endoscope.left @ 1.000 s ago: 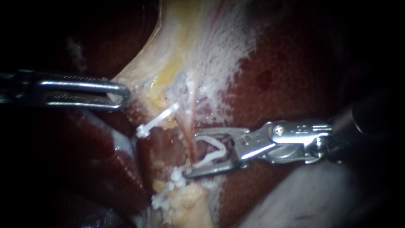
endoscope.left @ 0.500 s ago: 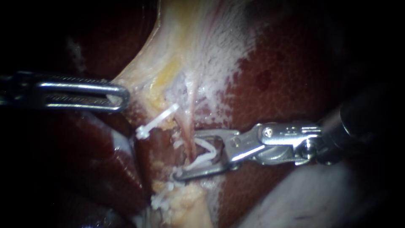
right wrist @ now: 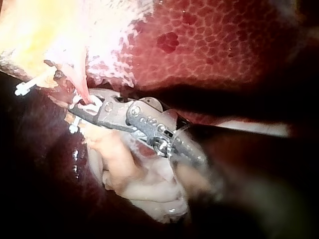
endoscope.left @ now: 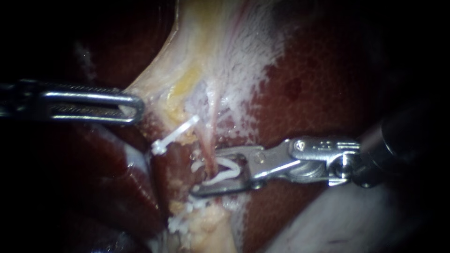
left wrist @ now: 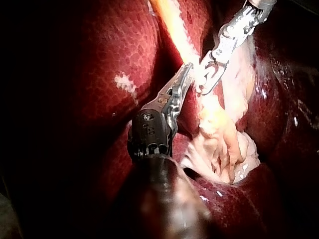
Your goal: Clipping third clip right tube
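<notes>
Thin pink tube point(endoscope.left: 209, 140), likely soft, tearable, is straddled below slanted white clip point(endoscope.left: 176, 134) by V-shaped white clip point(endoscope.left: 227, 171) held in jaws of right instrument point(endoscope.left: 206, 172)

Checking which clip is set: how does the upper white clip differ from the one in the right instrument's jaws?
The upper clip is shut into one straight bar; the loaded clip spreads in a V. The upper clip lies free of any instrument; the loaded clip sits in the right instrument, jaws still open, straddling the tube. Both are white.
</notes>
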Motion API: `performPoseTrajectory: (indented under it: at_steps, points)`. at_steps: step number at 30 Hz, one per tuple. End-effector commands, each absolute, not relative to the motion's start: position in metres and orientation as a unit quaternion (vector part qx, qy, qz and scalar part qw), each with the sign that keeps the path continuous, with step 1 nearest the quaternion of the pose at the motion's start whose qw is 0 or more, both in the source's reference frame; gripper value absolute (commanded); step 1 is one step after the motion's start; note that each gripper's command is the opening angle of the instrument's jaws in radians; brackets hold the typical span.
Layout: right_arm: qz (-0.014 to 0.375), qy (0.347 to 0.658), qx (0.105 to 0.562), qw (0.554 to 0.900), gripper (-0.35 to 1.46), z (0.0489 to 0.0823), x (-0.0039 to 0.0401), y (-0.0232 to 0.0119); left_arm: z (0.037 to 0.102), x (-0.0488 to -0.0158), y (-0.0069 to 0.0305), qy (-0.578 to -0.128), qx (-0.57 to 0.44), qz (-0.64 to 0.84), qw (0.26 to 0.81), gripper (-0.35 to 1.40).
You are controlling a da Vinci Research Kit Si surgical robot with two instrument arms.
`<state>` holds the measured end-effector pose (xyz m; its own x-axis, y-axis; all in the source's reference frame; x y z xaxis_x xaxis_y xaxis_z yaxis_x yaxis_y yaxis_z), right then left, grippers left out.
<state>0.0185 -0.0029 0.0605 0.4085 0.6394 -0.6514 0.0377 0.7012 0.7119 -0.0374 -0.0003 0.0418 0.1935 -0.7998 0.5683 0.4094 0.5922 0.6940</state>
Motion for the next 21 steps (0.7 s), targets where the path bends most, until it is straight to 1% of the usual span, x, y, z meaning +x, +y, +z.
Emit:
performPoseTrajectory:
  at_steps: [1,4,21]
  points:
    - [0.199,0.507,0.331,0.770,-0.22,0.0605,0.0185,-0.0029,0.0418,-0.0374,-0.0003,-0.489,0.199,-0.405,0.746,-0.35]
    - [0.207,0.508,0.320,0.773,-0.35,0.0605,0.0182,-0.0029,0.0418,-0.0374,-0.0003,-0.489,0.199,-0.405,0.746,-0.35]
    - [0.208,0.508,0.317,0.774,-0.35,0.0608,0.0179,-0.0031,0.0421,-0.0374,-0.0003,-0.489,0.199,-0.405,0.746,-0.35]
